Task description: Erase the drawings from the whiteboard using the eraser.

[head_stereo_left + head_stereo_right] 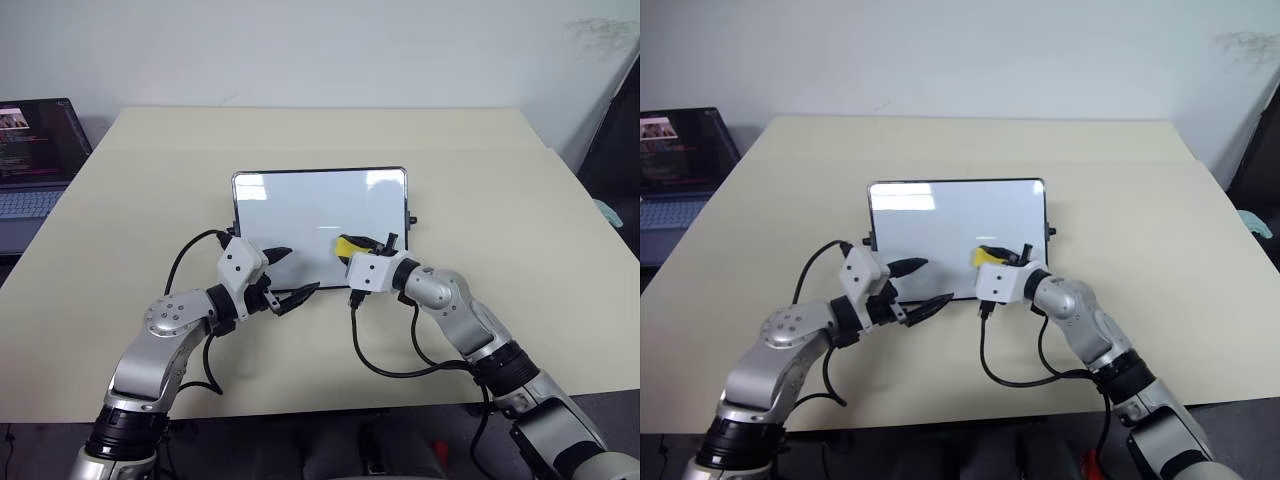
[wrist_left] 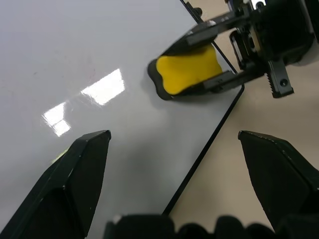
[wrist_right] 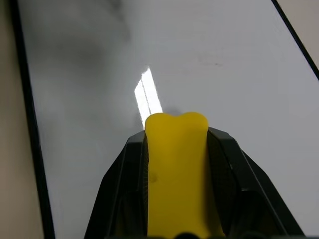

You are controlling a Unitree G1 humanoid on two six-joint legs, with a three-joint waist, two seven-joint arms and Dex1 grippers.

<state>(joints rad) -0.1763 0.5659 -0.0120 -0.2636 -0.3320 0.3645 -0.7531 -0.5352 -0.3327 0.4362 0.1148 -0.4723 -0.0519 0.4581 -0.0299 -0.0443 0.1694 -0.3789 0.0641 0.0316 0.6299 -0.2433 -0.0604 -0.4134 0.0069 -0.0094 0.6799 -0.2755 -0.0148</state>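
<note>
Here, we noted the scene line by line.

Eraser: we saw the yellow eraser (image 1: 347, 245) clamped between the two black fingers of the right gripper (image 1: 368, 247), its free end sticking out past the fingertips at the lower right part of the whiteboard (image 1: 300, 205).
Right fingers: closed narrowly against both long sides of the eraser; in the right wrist view we saw the block (image 3: 177, 169) filling the gap between them.
Left fingers: we found the left gripper (image 1: 287, 275) spread wide and holding nothing, poised before the board's lower edge, one finger in front of the white surface and the other near the frame.
Eraser to left fingers: it lay well apart from them, off toward the robot's right.
Whiteboard: it stood upright on the beige bench (image 1: 500, 200), long side toward the robot, thin black frame all round.
Drawings: we could make out no clear red strokes; the left wrist view gave us only a very faint reddish trace on the board (image 2: 89, 74).
Left wrist view: it alone showed the eraser's dark edge toward the board.
Head views: they alone showed a laptop (image 1: 35, 160) at the far left.
</note>
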